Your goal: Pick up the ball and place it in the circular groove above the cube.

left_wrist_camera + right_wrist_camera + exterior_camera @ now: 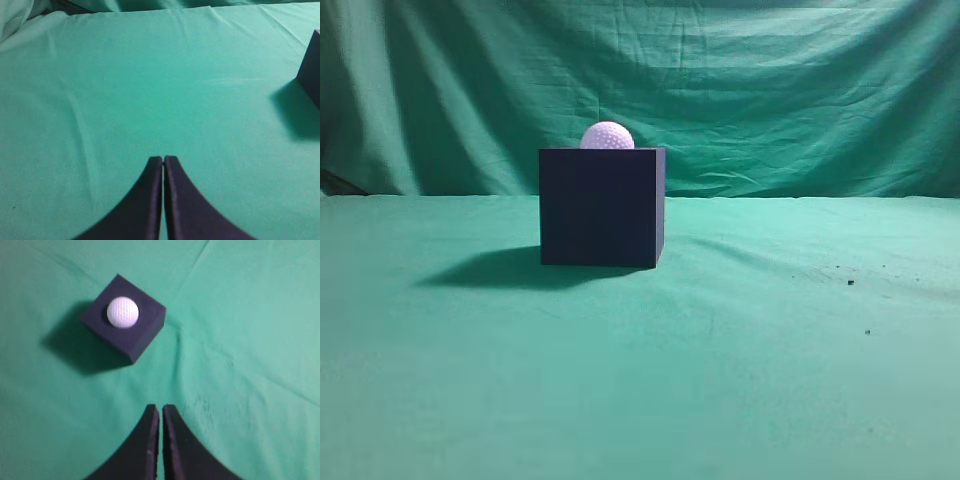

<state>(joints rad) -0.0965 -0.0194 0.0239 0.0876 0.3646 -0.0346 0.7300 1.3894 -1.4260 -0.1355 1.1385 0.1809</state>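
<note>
The white dimpled ball sits on top of the dark navy cube, sunk a little into its top face. The right wrist view shows the ball centred on the cube from above. My right gripper is shut and empty, high above the cloth, below and to the right of the cube in that view. My left gripper is shut and empty over bare cloth; only a corner of the cube shows at the right edge of its view. Neither gripper shows in the exterior view.
Green cloth covers the table and hangs as a backdrop behind it. A few small dark specks lie on the cloth to the right of the cube. The cube's shadow falls to its left.
</note>
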